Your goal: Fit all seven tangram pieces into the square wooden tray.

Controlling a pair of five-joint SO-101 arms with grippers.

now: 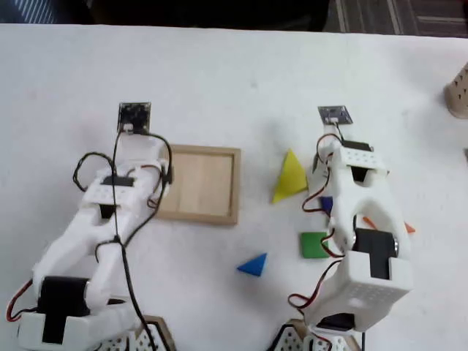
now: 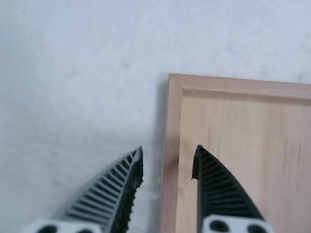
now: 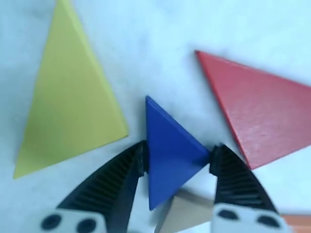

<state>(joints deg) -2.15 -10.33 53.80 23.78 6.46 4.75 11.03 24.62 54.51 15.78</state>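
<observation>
The square wooden tray [image 1: 235,183] lies with nothing in it, and the left arm [image 1: 124,190] hangs over its left side. My left gripper [image 2: 168,155] stands open astride the tray's rim [image 2: 171,126], one finger outside and one inside. My right gripper [image 3: 179,155] is shut on a blue triangle [image 3: 170,145] that lies on the table, its fingers pressed against two edges. A large yellow triangle [image 3: 68,102] and a red triangle [image 3: 262,116] flank it. A tan piece [image 3: 187,213] peeks out beneath. Under the right arm a bit of that blue triangle [image 1: 327,205] shows.
On the white table lie the yellow triangle [image 1: 289,177], a green square [image 1: 314,245], a small blue triangle [image 1: 254,265] and an orange piece [image 1: 408,228] partly under the right arm. A perforated wooden object [image 1: 459,91] stands at the far right edge.
</observation>
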